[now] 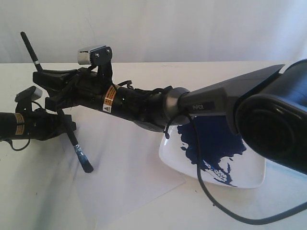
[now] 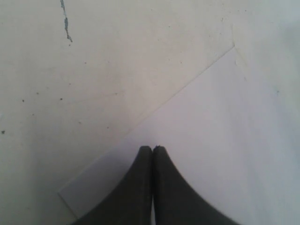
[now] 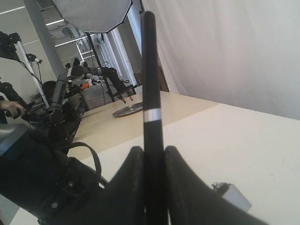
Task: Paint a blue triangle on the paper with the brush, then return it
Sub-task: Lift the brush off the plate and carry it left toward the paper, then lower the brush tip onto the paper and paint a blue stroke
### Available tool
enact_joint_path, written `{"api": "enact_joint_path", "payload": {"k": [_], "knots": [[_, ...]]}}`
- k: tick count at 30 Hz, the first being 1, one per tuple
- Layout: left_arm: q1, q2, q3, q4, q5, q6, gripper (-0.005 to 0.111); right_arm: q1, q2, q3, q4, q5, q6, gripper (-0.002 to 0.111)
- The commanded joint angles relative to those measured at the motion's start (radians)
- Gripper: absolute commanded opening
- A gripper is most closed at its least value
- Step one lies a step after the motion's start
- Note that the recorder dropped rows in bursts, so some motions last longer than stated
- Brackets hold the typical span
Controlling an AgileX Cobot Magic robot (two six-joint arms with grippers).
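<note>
A: Big stuff first; what's there?
B: White table (image 1: 216,72); R arm (image 1: 211,103) reaches in from the plate side and stretches across above the paper (image 1: 139,172); the paper lies flat on the table.

A: Plate?
B: Square white plate (image 1: 249,179) at the paper's right edge in the ext. view; touching or overlapping it, can't tell which; dark-blue paint pool (image 1: 211,139) covers much of the plate; a black cable (image 1: 206,184) off the R arm hangs over the plate and down onto the table.

A: Grippers?
B: L gripper (image 2: 153,149) is over the paper, near one of its corners; fingertips pressed together, nothing between them; R gripper (image 3: 153,150) is above the paper's left part in the ext. view, both fingers clamped on the brush (image 1: 72,137).

A: Brush, more exactly?
B: Black handle, tilted; top end sticks up past the R gripper, away from the paper; blue-coated tip points down at the paper's left part; whether the tip touches the sheet, can't tell; a silver band (image 3: 153,115) rings the handle just above the fingers.
</note>
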Motion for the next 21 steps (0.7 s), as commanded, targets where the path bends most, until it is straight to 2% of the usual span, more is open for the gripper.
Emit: {"api": "enact_joint_path", "payload": {"k": [1, 21], "knots": [[-0.003, 0.002, 0.005, 0.019, 0.051, 0.002, 0.0, 0.002, -0.001, -0.007, -0.019, -0.001, 0.004, 0.0], [-0.003, 0.002, 0.005, 0.019, 0.051, 0.002, 0.0, 0.002, -0.001, -0.007, -0.063, 0.062, 0.018, 0.0]]}}
